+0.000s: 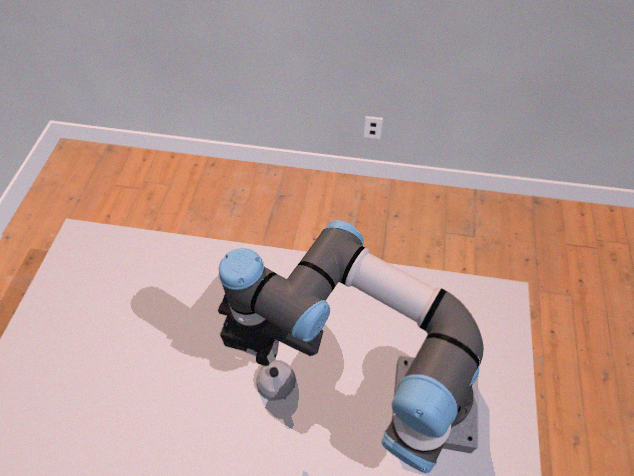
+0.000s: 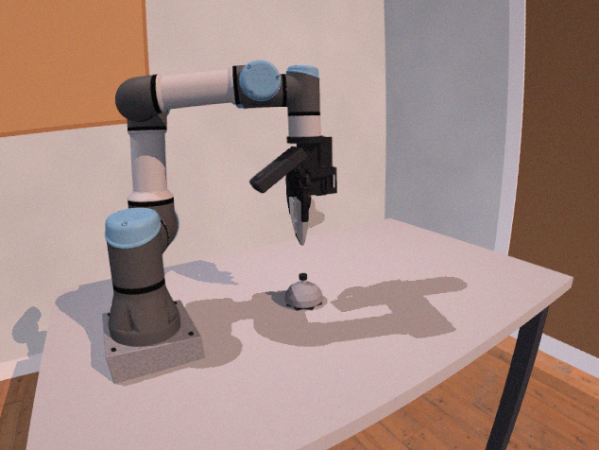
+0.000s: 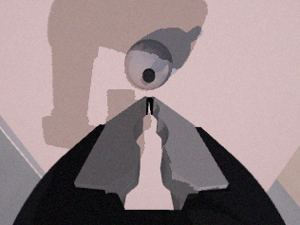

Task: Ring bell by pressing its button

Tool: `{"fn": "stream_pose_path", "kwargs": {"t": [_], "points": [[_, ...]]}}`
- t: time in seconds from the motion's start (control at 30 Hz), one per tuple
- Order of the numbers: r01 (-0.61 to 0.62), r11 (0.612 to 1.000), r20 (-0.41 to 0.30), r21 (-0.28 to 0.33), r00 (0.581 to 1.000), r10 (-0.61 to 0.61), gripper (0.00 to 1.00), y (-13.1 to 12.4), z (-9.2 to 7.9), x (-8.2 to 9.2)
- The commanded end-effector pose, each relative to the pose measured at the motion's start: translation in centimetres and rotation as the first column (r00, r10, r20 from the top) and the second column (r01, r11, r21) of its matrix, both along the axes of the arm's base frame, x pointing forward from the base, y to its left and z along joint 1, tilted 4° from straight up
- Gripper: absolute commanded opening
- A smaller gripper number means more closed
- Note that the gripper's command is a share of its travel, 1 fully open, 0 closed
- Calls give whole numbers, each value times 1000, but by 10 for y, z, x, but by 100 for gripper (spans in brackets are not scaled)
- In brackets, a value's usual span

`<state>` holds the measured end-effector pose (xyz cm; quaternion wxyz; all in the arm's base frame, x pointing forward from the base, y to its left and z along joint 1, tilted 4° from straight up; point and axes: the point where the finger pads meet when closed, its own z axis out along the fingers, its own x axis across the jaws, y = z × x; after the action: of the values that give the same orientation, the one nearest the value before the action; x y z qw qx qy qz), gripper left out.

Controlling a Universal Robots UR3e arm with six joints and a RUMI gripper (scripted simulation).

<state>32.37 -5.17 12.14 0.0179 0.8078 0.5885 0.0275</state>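
One bell [image 2: 302, 294], one arm, on a table [image 2: 435, 309].
Gripper [image 2: 301, 240] hangs above the button [image 2: 302, 276], fingers pressed together, nothing between them.

my gripper [image 2: 301, 240] is showing smooth grey metal-looking fingers [image 2: 296, 213] under a matt black plastic body. the bell [image 2: 301, 295] is looking like dull brushed metal, its button [image 2: 302, 276] matt black. the table [image 2: 435, 270] is wearing a flat, pale matt finish. my base plate [image 2: 188, 351] is looking like rough speckled stone or cast metal. the floor [image 1: 179, 179] is showing warm, grained wood planks.
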Motion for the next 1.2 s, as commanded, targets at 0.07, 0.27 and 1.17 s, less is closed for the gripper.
{"fn": "stream_pose_path", "kwargs": {"t": [0.07,0.27,1.17], "points": [[0,1000,2,-1,1000,0,0,0,1,0],[0,1000,2,-1,1000,0,0,0,0,1],[0,1000,2,-1,1000,0,0,-1,-29,2]]}}
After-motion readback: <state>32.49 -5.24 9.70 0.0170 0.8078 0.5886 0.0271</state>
